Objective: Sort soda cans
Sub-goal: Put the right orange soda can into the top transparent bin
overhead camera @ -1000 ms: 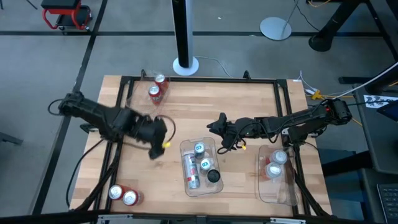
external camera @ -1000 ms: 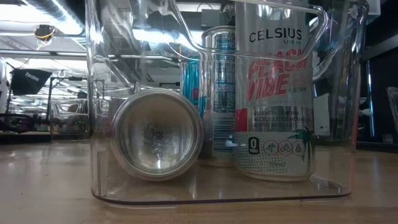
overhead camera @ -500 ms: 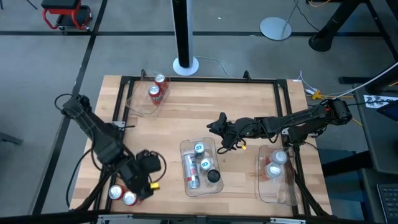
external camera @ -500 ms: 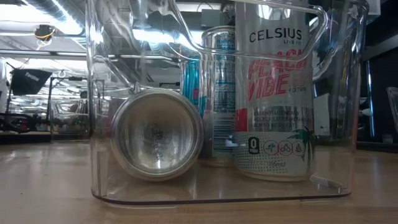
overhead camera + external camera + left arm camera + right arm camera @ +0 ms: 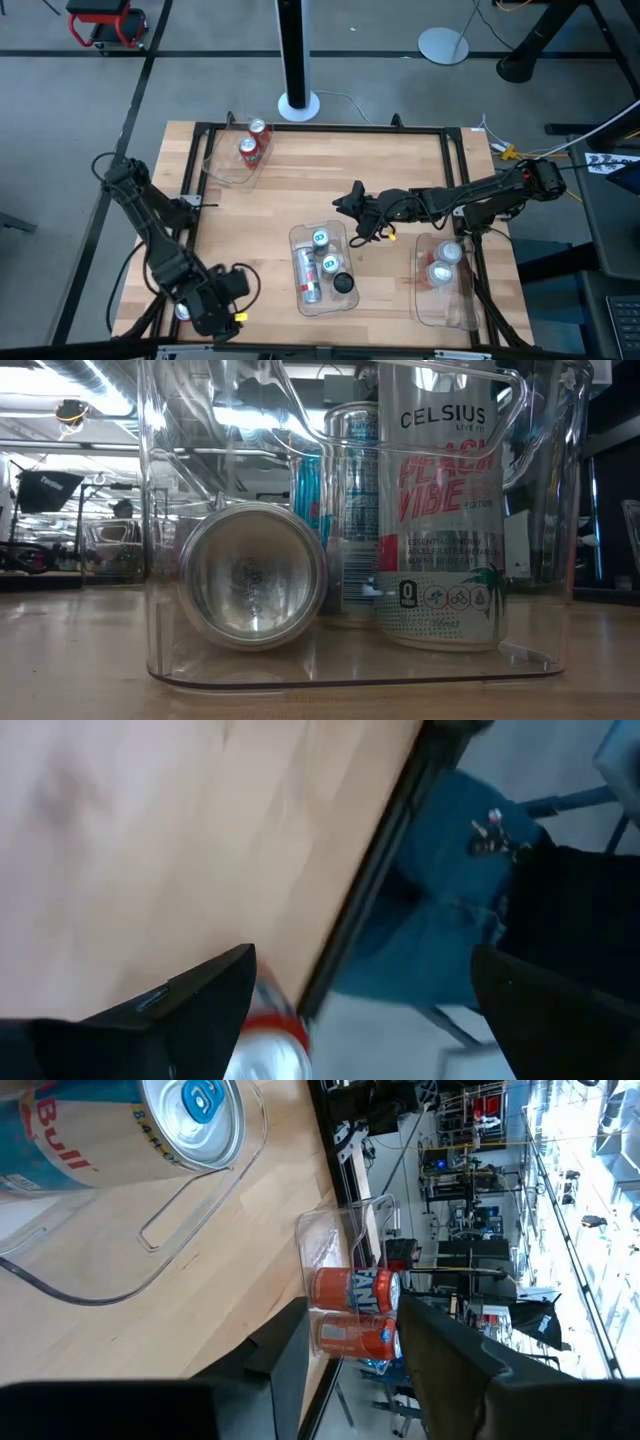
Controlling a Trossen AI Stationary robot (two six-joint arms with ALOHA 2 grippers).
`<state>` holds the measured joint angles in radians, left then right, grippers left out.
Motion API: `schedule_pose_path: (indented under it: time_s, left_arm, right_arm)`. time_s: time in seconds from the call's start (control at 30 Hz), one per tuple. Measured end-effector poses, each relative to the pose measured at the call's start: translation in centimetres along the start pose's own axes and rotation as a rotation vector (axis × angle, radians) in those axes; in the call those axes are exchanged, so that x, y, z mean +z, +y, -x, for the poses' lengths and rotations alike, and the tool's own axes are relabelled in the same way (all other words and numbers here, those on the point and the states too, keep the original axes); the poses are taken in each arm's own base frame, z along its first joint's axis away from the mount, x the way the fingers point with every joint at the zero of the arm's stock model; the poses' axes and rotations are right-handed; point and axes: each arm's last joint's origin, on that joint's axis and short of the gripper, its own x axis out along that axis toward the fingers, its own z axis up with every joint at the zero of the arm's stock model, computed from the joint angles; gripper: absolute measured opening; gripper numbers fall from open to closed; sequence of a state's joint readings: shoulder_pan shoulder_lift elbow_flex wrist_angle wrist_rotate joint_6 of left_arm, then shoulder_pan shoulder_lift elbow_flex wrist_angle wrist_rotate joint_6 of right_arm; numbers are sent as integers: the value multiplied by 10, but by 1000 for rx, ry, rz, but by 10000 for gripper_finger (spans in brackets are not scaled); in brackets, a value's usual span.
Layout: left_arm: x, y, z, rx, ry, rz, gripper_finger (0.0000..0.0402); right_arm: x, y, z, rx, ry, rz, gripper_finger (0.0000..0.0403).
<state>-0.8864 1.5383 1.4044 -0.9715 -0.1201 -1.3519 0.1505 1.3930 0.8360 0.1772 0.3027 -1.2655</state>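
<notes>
My left gripper (image 5: 222, 308) hangs open over the table's near left corner, covering most of the two red cans there; one silver top (image 5: 181, 311) still shows. In the left wrist view its fingers (image 5: 362, 960) stand wide apart, with a red can (image 5: 268, 1045) beside one finger. My right gripper (image 5: 352, 205) waits open above the table's middle, by the far end of the middle bin (image 5: 297, 240). Several cans sit in that bin: one lies on its side (image 5: 250, 575), a white Celsius can (image 5: 440, 510) stands upright. Two red cans (image 5: 350, 1290) stand in the far left bin.
A third clear bin (image 5: 425, 300) at the near right holds two silver-topped cans (image 5: 443, 262). A black frame (image 5: 320, 128) runs round the wooden table top. Bare wood lies between the far left bin (image 5: 222, 165) and the middle bin. Blue cloth (image 5: 440, 920) shows beyond the table's edge.
My left arm has swung from the table's left middle toward the near left corner and now hangs over the two red cans there. The right arm and all the cans have stayed where they were.
</notes>
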Motion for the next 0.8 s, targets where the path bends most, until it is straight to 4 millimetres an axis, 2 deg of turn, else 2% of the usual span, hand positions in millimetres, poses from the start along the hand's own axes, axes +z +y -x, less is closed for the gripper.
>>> schedule_pose_path:
  time_s: [0.2, 0.4, 0.8]
  left_arm:
    - [-29, -2, 1, 31, 56, 153, 354]
    - [-54, -1, -14, 149, 86, 118, 354]
    - [-65, -1, -35, 244, 101, -40, 354]
  right_arm:
    - [0, 0, 0, -1, 2, 7, 154]
    - [0, 0, 0, -3, 3, 23, 154]
    - [-1, -1, 0, -16, 27, 24, 154]
